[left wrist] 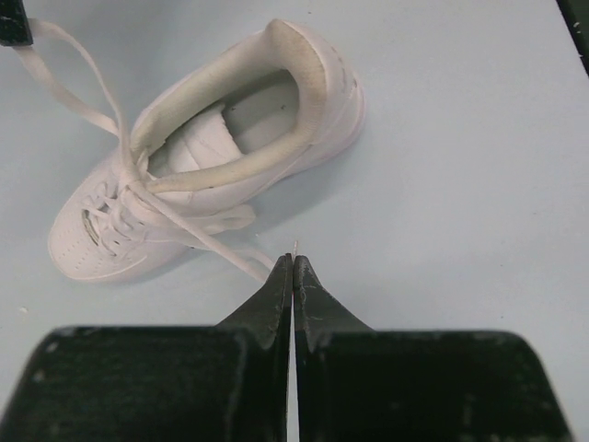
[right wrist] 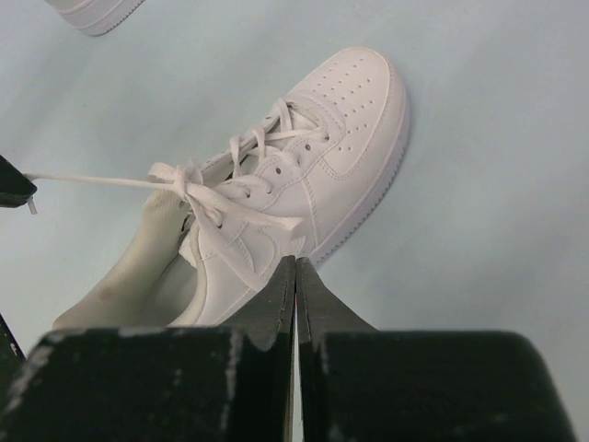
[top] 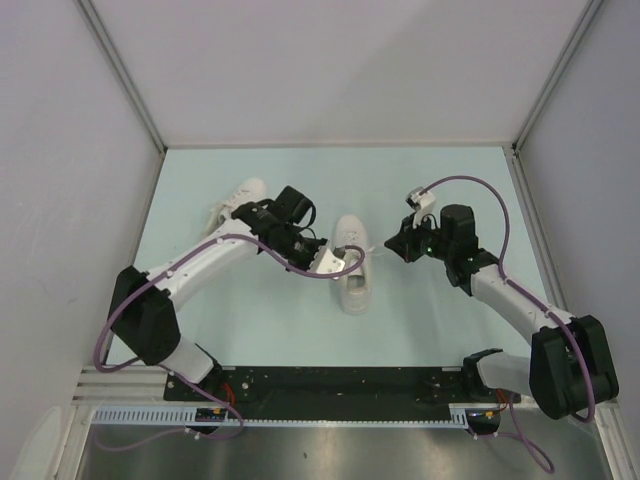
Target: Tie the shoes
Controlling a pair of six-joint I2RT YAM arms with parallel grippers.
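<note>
Far left, second shoe [top: 236, 203] is noted half hidden behind the left arm. Left gripper [left wrist: 293, 264] is clamped shut on one lace end [left wrist: 241, 260]. Centre shoe [top: 357, 285] is left flat on the table [top: 250, 320], laces crossed above its tongue. Right gripper [right wrist: 295, 265] is pinched closed on a lace loop [right wrist: 248, 253]; the opposed holds are judged meant to cinch the knot
</note>
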